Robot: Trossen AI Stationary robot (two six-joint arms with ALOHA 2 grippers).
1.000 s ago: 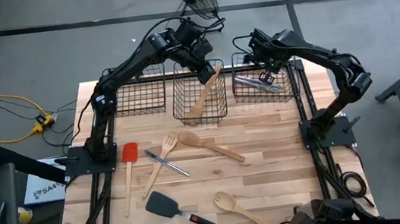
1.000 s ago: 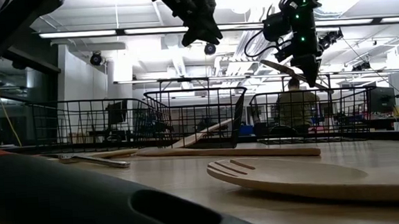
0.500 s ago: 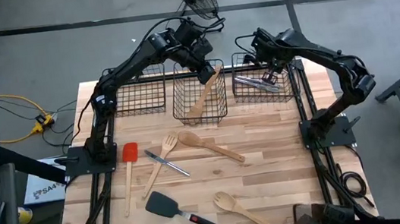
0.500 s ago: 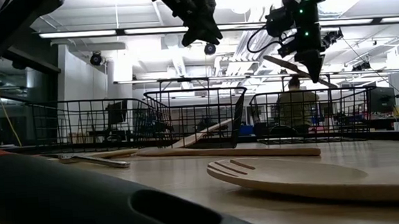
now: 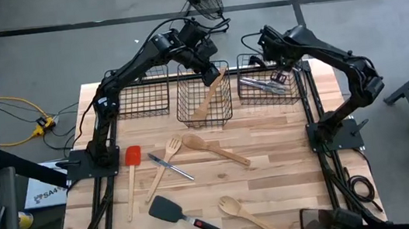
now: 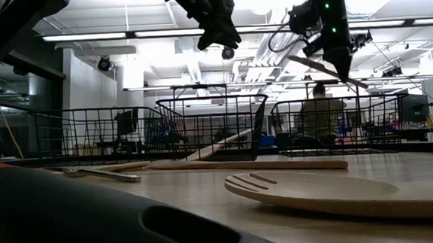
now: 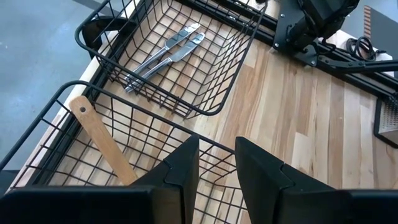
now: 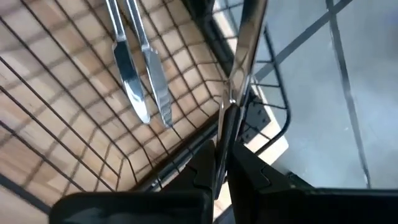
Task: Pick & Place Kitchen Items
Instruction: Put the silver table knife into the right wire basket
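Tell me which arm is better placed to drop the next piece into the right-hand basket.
The right. Its hand is shut on a silver utensil directly above the right basket, where two metal pieces already lie. The left hand holds nothing, over the middle basket.

The wooden table [image 5: 290, 170] bears 3 wire baskets [image 5: 145, 100] and 6 utensils [image 5: 214, 150].
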